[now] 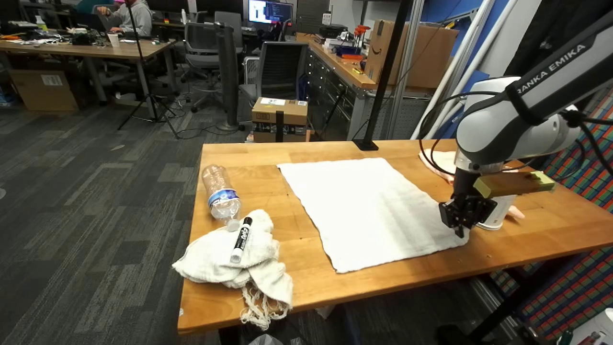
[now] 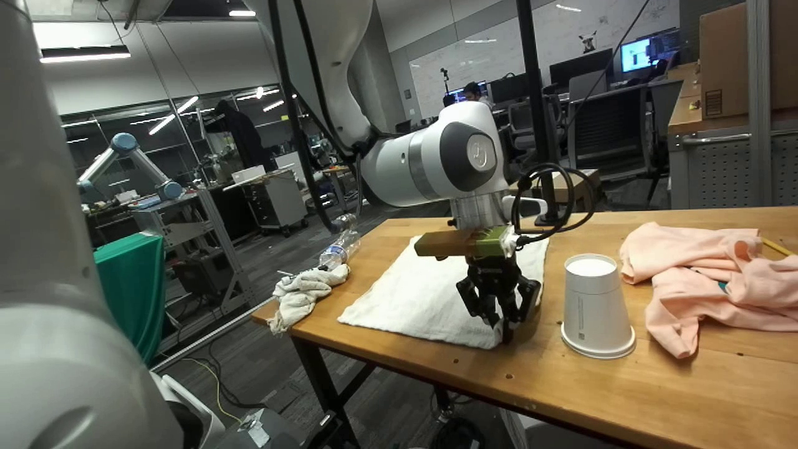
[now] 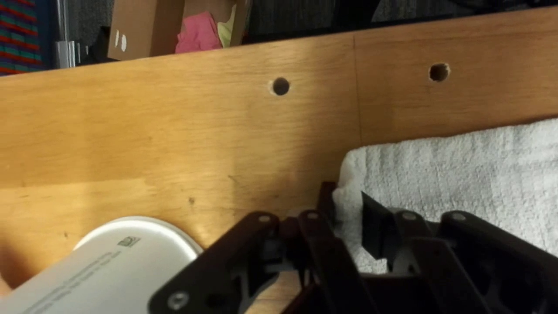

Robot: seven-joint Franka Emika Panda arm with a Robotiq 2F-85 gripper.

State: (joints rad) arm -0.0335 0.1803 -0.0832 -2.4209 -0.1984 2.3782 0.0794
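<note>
Angular tool point(image 3: 348, 209) astride nubby cloth point(image 3: 466, 176)

Grey-white arm point(image 2: 399, 171), black pincer point(image 3: 350, 214)

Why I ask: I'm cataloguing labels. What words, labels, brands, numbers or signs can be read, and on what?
"RANKA EMIKA", on the arm; a strap seems to cover the start.
"EXPO", apparently, on the marker.
A curved arrow, on the big box.
Too small or blurred: print on the cup, bottle, small box and screen, among others.
On the flat cloth: no text visible.
</note>
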